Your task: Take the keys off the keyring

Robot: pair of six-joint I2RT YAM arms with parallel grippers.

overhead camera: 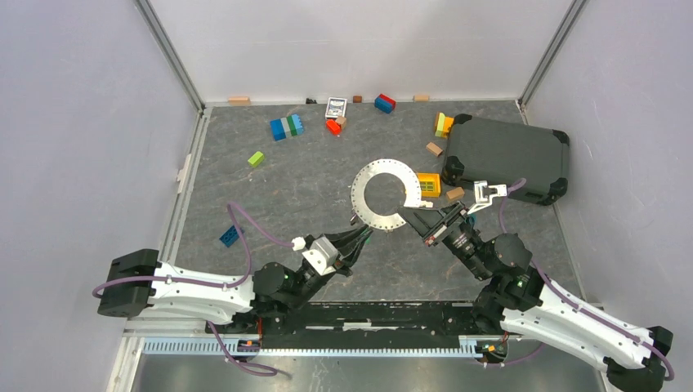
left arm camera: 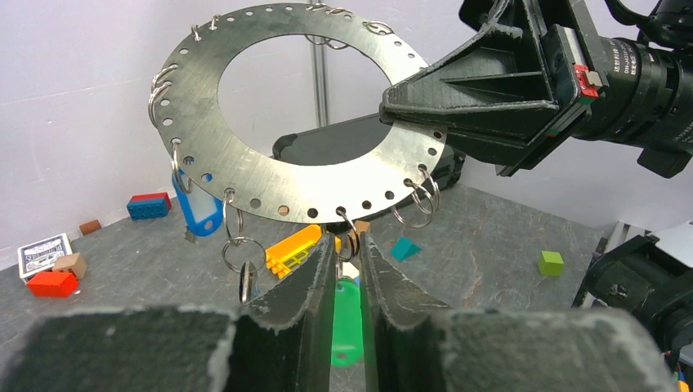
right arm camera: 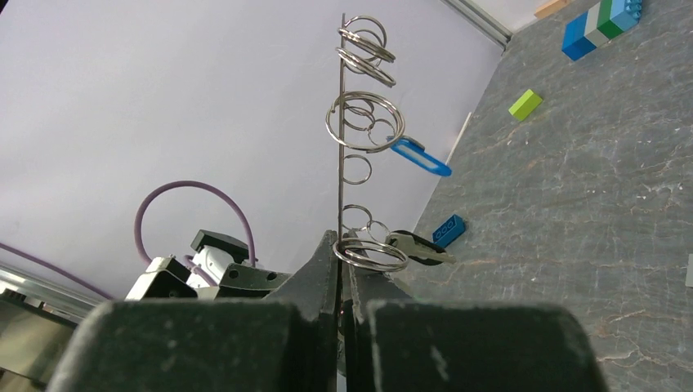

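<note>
My right gripper [right arm camera: 342, 249] is clamped on the flat perforated steel disc [left arm camera: 270, 184] up over the middle of the worktop [overhead camera: 286, 188], and my left gripper [left arm camera: 347, 249] is pinched narrow on the thin silver wire keyring [left arm camera: 356, 241] with the green-headed key [left arm camera: 346, 310], so I worry a crooked pull twists the disc loose.

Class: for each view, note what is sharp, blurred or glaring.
Top external: even light, plate glares near-white. Left wrist: left hand soft and close, plate sharp. Right wrist: right hand dark and blurred, rings crisp.
</note>
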